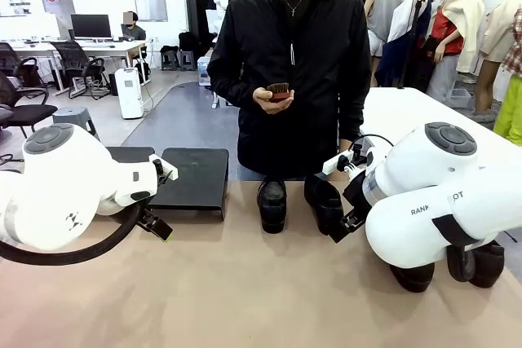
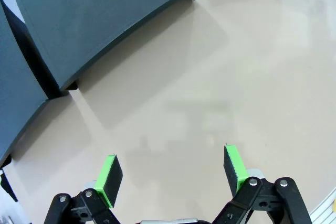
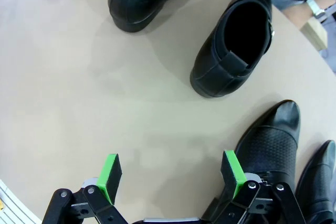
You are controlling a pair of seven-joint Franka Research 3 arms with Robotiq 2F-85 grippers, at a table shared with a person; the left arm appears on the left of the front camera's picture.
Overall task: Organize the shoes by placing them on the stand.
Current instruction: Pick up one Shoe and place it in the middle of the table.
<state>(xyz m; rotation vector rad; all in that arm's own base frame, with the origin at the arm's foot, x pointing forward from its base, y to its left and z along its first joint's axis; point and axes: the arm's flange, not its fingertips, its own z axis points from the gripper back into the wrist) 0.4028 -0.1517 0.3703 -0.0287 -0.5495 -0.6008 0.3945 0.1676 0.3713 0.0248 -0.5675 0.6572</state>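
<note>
**Currently the black, green-padded left tool and right tool both hang spread wide, gripping nothing**

Seen from the front, the low matte-black stand, made of two flat-topped platforms set side by side, sits at the far left of the beige worktop. The left tool hovers over open worktop just in front of the stand's nearer platform.

All four shoes rest on the worktop, to the right of the stand. One chunky-soled black leather loafer stands beside a matching loafer at the far edge, near the middle. A person in a black jacket stands right behind them.

Nearer the robot's right side, a slimmer shiny black dress shoe lies next to a second dress shoe. The right tool hangs over the worktop between the loafers and the dress shoes. One of its green pads is just beside the nearer dress shoe; whether they touch cannot be told.
</note>
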